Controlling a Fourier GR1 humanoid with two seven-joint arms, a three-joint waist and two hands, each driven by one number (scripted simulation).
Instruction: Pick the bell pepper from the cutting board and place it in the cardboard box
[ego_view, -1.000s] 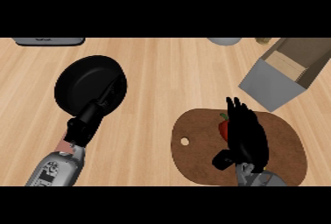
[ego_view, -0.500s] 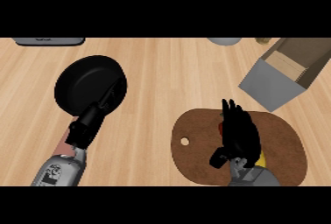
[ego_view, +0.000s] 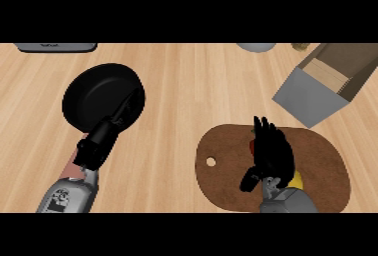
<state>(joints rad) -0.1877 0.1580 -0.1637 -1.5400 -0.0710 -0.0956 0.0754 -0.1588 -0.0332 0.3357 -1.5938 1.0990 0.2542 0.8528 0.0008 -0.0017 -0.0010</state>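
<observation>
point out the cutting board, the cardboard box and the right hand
cutting board (ego_view: 221, 175), head view, bare left part
cardboard box (ego_view: 310, 100), head view, grey flap
right hand (ego_view: 272, 154), head view, back of hand

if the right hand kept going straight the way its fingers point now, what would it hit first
Probably nothing close. The right hand points up the view over the cutting board, covering most of the bell pepper. Past the board's far edge lies bare counter. The cardboard box sits off to the right, though depth is unclear.

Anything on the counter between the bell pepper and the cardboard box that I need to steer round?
Nothing visible. The bell pepper, mostly hidden under the right robot hand, sits on the cutting board; only bare counter lies between there and the cardboard box.
</observation>
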